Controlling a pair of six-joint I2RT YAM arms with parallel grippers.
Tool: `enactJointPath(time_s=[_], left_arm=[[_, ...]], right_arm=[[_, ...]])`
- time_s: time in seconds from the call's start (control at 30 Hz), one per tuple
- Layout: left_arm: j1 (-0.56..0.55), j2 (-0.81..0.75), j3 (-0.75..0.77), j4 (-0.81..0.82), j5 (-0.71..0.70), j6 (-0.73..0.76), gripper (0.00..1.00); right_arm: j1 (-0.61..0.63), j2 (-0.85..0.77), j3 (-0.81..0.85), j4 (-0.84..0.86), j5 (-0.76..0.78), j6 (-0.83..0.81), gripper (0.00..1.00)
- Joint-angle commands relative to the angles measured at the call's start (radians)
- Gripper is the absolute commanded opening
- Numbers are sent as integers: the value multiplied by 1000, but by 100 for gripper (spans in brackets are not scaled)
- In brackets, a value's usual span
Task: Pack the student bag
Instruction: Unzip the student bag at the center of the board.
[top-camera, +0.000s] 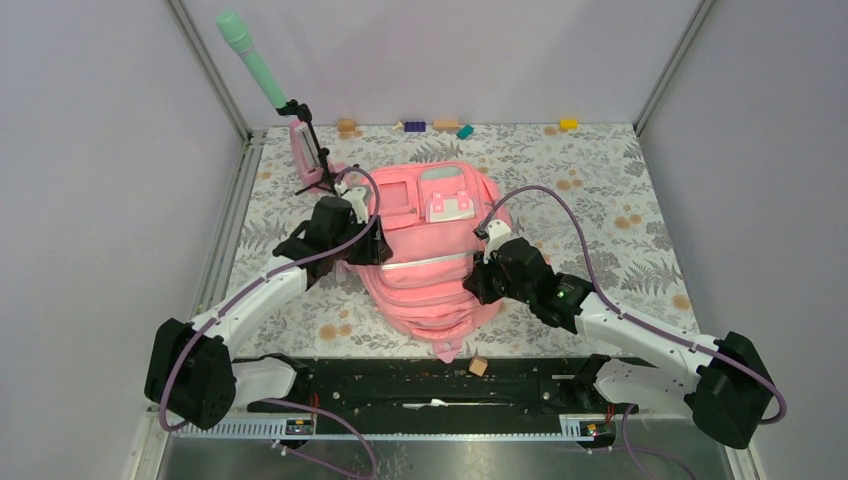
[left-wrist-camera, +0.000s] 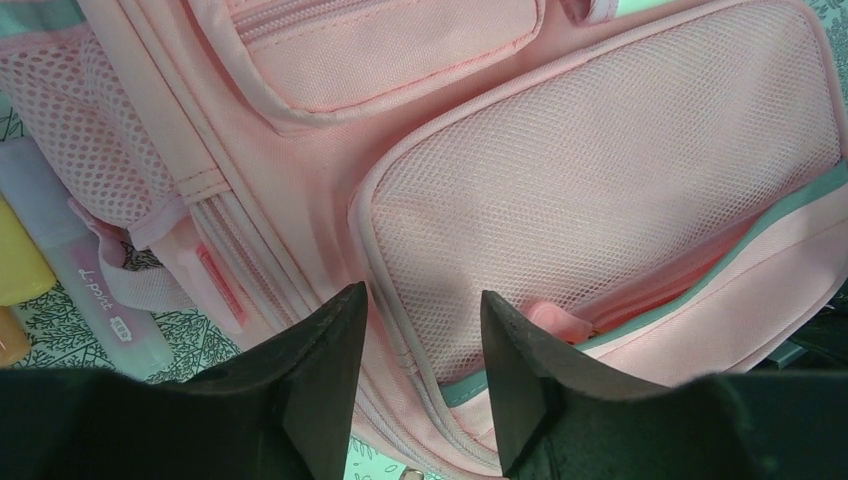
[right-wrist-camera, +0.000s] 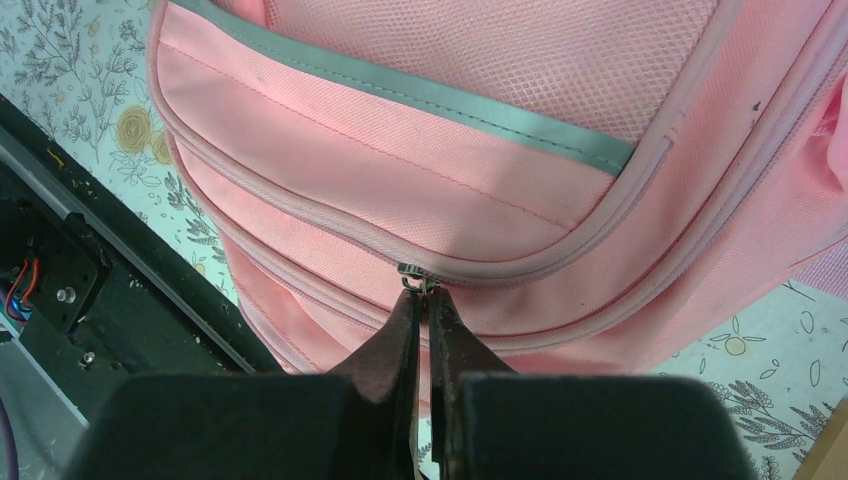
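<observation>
Two left gripper (left-wrist-camera: 420, 302) fingers stand apart, our soft pink fabric backpack (top-camera: 430, 285) just beyond their tips; right gripper (right-wrist-camera: 425, 300) fingers clamp its metal zipper pull (right-wrist-camera: 414, 276).

Left gripper (left-wrist-camera: 422, 296) jaws apart; right gripper (right-wrist-camera: 425, 296) jaws pinched together

The bag (top-camera: 425, 255) lies mid-frame on the worktop (top-camera: 620, 230). A row of blocks (top-camera: 445, 124) lines the top edge behind it. One block (top-camera: 478, 367) sits just below it, and a stand (top-camera: 308, 150) is at upper left.
</observation>
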Motion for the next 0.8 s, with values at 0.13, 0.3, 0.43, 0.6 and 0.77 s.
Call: enactJointPath(time_s=[0.13, 0.3, 0.43, 0.6, 0.77], left_arm=[[5, 43, 24, 16, 67, -17, 31], [5, 44, 20, 38, 124, -40, 8], [5, 23, 9, 67, 154, -58, 0], [5, 7, -1, 85, 178, -76, 0], [5, -3, -9, 102, 187, -90, 0]], right_arm=[[0, 3, 63, -110, 56, 6, 0], [1, 9, 85, -138, 74, 7, 0], [3, 44, 121, -196, 89, 34, 0], [30, 77, 142, -199, 115, 81, 0], [77, 137, 183, -186, 158, 132, 0]])
